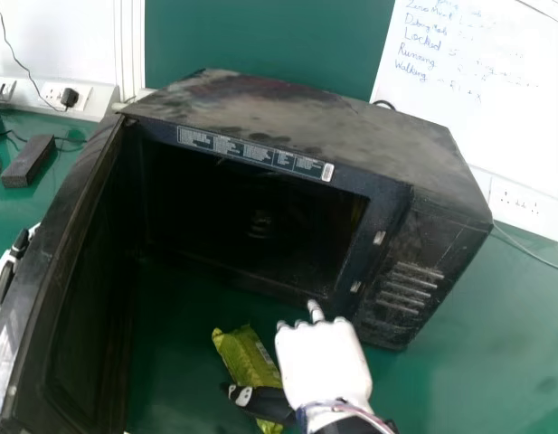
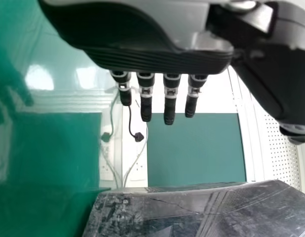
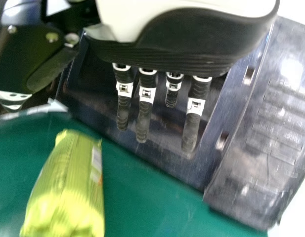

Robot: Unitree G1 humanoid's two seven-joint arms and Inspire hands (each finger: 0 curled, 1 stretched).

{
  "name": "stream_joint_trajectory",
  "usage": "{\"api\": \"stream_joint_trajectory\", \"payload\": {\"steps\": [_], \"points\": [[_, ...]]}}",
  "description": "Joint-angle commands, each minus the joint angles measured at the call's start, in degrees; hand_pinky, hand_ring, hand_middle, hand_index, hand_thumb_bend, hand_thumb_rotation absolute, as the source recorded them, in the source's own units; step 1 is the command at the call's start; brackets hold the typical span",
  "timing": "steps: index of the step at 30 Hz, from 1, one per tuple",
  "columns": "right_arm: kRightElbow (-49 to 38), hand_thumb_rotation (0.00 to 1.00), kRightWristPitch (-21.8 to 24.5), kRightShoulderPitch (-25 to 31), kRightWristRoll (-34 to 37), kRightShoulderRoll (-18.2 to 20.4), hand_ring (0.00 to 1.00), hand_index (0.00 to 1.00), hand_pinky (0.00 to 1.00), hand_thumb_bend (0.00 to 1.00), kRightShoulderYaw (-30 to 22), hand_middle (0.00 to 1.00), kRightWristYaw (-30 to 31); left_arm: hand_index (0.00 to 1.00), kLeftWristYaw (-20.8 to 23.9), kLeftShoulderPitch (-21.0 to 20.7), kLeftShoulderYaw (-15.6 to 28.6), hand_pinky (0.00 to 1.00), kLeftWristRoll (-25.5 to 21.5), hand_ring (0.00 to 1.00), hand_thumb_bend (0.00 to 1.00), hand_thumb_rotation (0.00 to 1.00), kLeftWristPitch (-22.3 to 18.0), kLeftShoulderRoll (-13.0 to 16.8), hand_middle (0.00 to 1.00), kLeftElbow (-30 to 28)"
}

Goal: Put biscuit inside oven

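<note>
The green biscuit packet point(image 1: 249, 357) lies on the table in front of the black oven point(image 1: 297, 117), whose door point(image 1: 66, 271) hangs open at the left. My right hand point(image 1: 322, 366) is just right of the packet, its thumb crossing over the packet's near part in the head view. In the right wrist view, my right hand point(image 3: 145, 106) has straight fingers before the oven's opening, and the packet point(image 3: 68, 187) is apart from them. Beyond the open door, at the left edge, is my left hand point(image 1: 4, 276); its fingers are straight in the left wrist view, where the hand point(image 2: 145, 96) holds nothing.
A black power adapter point(image 1: 30, 161) and cables lie on the green table point(image 1: 496, 353) at the back left. Behind the oven stand a green panel point(image 1: 269, 45) and a whiteboard point(image 1: 477, 99). The open door forms a tall barrier between the left hand and the packet.
</note>
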Motion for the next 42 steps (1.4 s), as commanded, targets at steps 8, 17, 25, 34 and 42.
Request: {"api": "stream_joint_trajectory", "payload": {"steps": [8,17,25,34,42], "points": [[7.1,0.63,-0.4,-7.5,-0.2,1.7,0.48,0.76,0.38,1.00,1.9,0.62,10.6,0.94,0.1,1.0,-0.3,0.90,0.0,0.90,0.68,0.85,0.6,-0.5,0.92,-1.6],[12.1,0.60,6.7,-8.4,-0.2,0.5,0.57,0.76,0.48,1.00,3.3,0.68,11.6,0.94,-0.3,1.2,-0.2,0.90,-0.2,0.90,0.68,0.85,0.6,-0.6,0.92,-1.6],[14.9,0.55,14.5,-6.7,-0.2,-0.4,0.65,0.80,0.57,1.00,5.2,0.73,7.3,0.95,0.2,1.8,-0.1,0.89,-0.1,0.90,0.69,0.85,0.9,-0.6,0.92,-2.2],[15.4,0.44,17.5,-5.6,-0.2,-0.8,0.72,0.83,0.63,0.99,5.3,0.77,7.1,0.95,0.4,1.8,-0.2,0.90,0.1,0.90,0.68,0.86,0.3,-0.5,0.92,-1.8],[16.4,0.15,18.3,-4.5,-0.2,-2.0,0.74,0.78,0.65,0.72,6.4,0.78,5.4,0.96,0.3,1.8,-0.1,0.90,-0.1,0.91,0.69,0.86,0.5,-0.5,0.92,-2.0]]}}
